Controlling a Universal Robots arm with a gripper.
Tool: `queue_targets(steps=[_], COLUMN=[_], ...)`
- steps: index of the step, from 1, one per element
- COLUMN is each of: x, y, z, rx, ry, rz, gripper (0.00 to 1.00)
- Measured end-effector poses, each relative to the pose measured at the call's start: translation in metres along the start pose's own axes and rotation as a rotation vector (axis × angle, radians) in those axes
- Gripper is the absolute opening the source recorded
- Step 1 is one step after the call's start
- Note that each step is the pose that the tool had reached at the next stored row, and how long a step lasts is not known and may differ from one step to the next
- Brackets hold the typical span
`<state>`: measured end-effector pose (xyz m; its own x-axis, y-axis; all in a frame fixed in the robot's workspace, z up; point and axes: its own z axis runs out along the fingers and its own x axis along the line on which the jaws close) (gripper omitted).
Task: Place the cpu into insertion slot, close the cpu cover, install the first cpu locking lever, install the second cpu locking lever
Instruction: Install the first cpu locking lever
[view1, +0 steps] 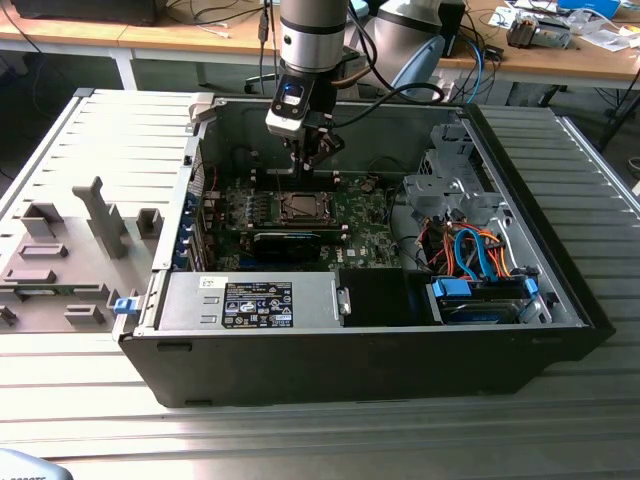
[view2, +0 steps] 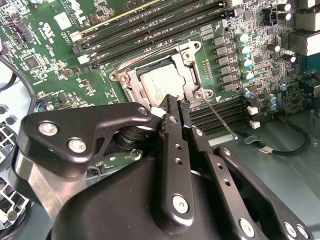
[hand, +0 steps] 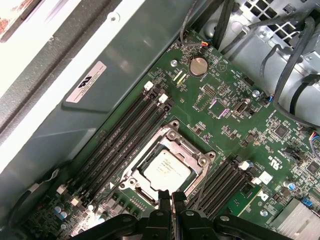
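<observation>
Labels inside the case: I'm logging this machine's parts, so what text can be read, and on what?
Nothing reads clearly enough to quote.
White label on the case wall: too small.
Black label on the power supply: blurred.
Motherboard print: too small.

No text can be read in full. In the exterior view, a black label (view1: 258, 305) with white print and a small white label (view1: 208, 284) stand on the grey power supply housing (view1: 312, 290), at 7 o'clock from the green motherboard (view1: 365, 228). In the first wrist view, a white sticker (hand: 85, 82) with a black sign stands on the chassis wall (hand: 125, 60). The cpu (hand: 167, 170) bears faint print, and a white triangle sign (hand: 221, 64) is printed on the motherboard.
</observation>
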<state>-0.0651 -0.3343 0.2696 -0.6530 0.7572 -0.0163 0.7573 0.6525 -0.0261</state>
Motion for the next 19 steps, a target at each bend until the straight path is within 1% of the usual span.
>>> queue_targets(steps=[19], x=[0.0000], y=[0.0000], z=[0.0000], rx=[-0.0003], ry=[-0.0006], rz=[-0.020], gripper=[0.16])
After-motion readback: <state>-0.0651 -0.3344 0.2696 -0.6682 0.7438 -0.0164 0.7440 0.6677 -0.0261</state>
